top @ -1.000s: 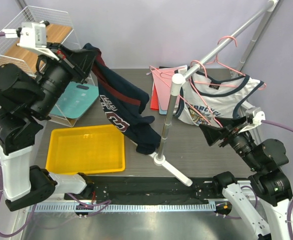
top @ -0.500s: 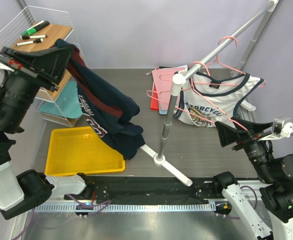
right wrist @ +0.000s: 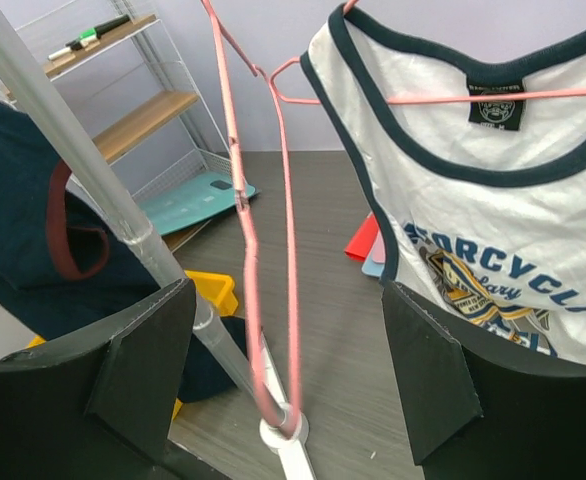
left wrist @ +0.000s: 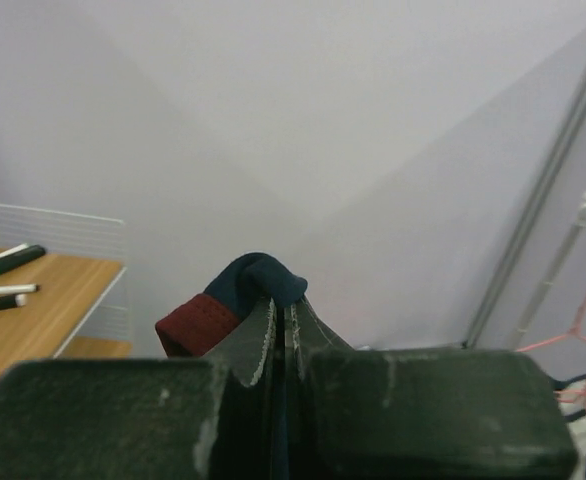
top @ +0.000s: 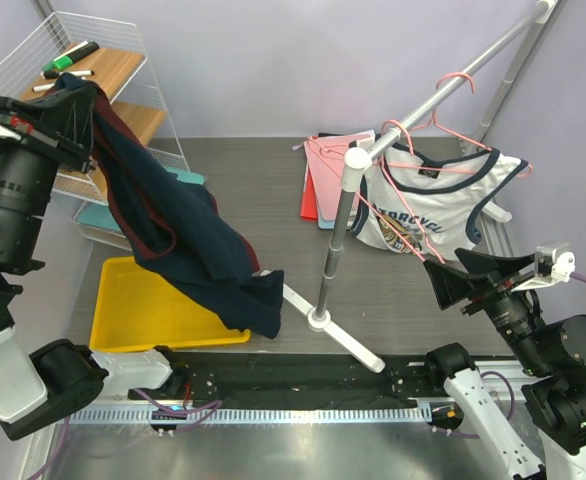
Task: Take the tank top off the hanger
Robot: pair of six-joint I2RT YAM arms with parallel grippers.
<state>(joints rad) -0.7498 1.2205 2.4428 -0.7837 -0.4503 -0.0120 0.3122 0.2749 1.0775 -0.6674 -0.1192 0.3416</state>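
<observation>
Left fingers (left wrist: 256, 345) apparently on tank top (left wrist: 260, 278)

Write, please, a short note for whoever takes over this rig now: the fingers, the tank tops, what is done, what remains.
Left gripper: shut on the navy tank top, lifted high at the left, hanging near the yellow tray.
Right gripper: open, empty, facing a bare pink hanger.
Done: navy tank top is off any hanger.
Left: set it down; the white tank top is on its own hanger, perhaps next.
</observation>
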